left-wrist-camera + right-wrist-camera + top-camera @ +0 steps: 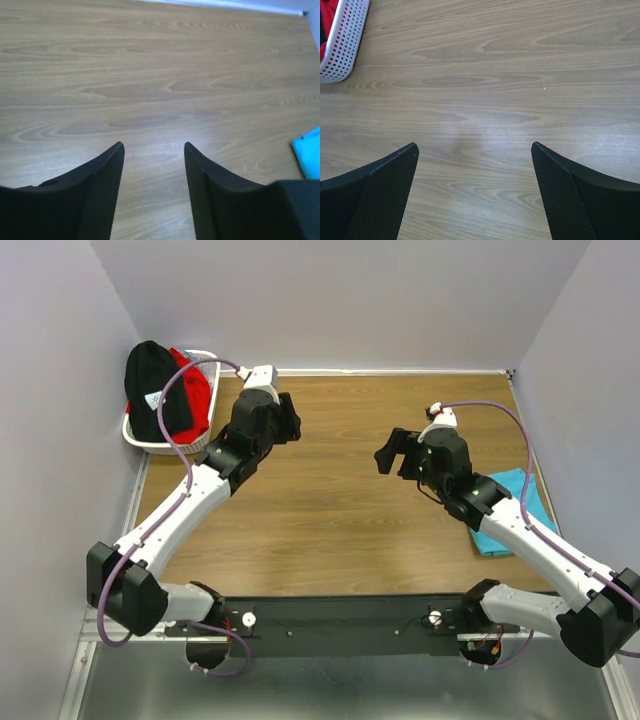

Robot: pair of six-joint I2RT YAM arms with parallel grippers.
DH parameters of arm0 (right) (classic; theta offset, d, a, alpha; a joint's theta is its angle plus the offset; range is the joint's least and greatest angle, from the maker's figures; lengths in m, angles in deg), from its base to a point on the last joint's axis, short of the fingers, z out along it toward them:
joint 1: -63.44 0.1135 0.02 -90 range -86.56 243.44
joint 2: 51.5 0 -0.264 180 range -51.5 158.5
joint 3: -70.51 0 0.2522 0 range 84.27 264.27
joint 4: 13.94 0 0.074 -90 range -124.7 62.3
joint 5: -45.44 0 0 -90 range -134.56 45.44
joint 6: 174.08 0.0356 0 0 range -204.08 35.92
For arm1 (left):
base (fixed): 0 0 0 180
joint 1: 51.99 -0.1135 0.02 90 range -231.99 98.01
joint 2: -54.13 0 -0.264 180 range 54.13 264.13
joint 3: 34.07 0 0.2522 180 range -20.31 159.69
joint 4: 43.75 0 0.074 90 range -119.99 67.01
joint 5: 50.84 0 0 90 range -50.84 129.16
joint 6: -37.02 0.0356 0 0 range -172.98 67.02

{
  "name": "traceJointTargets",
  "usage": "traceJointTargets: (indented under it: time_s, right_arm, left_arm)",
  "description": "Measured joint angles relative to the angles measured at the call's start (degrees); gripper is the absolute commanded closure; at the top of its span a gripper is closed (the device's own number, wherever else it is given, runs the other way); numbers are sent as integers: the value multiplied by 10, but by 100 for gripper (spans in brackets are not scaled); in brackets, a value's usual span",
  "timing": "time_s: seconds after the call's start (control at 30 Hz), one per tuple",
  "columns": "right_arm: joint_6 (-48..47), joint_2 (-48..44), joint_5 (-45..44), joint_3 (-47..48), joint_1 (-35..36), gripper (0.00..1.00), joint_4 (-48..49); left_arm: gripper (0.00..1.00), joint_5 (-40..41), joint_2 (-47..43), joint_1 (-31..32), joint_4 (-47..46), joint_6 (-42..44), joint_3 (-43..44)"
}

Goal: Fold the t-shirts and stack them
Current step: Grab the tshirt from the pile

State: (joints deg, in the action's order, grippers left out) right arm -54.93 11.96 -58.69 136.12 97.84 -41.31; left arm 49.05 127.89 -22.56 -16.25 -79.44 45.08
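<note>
A black t-shirt (152, 388) with a white label and a red t-shirt (194, 392) lie bunched in the white basket (140, 438) at the far left. A folded turquoise t-shirt (507, 502) lies on the table at the right, partly under my right arm; its edge shows in the left wrist view (309, 159). My left gripper (290, 422) is open and empty above the table, right of the basket. My right gripper (392, 452) is open and empty above the table's middle, left of the turquoise shirt.
The wooden table (340, 440) is walled at the back and both sides. The basket's corner (342, 45) shows in the right wrist view, with red cloth inside. A black rail (340, 615) runs along the near edge between the arm bases.
</note>
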Motion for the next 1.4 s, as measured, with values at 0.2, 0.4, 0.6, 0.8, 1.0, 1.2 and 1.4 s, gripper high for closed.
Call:
traceJointTargets:
  time_s: [0.2,0.4,0.6,0.8,1.0,1.2,1.4]
  right_arm:
    - [-10,-3,12,0,0,0,0]
    - [-11,-3,33,-7,0,0,0]
    - [-12,-3,48,-7,0,0,-2]
    - [-12,-3,56,-7,0,0,-2]
    - [-12,-3,59,-8,0,0,-2]
    - [-12,-3,60,-17,0,0,-2]
    - [-11,-1,64,-19,0,0,-2]
  left_arm:
    - [13,37,75,-73,28,-27,118]
    - [11,70,159,-195,42,-59,231]
    - [14,122,281,-302,66,-66,362]
    - [19,140,389,-379,93,-62,427]
    - [25,145,453,-426,113,-51,439]
    - [30,140,481,-435,120,-40,441]
    - [36,119,502,-435,117,-37,440]
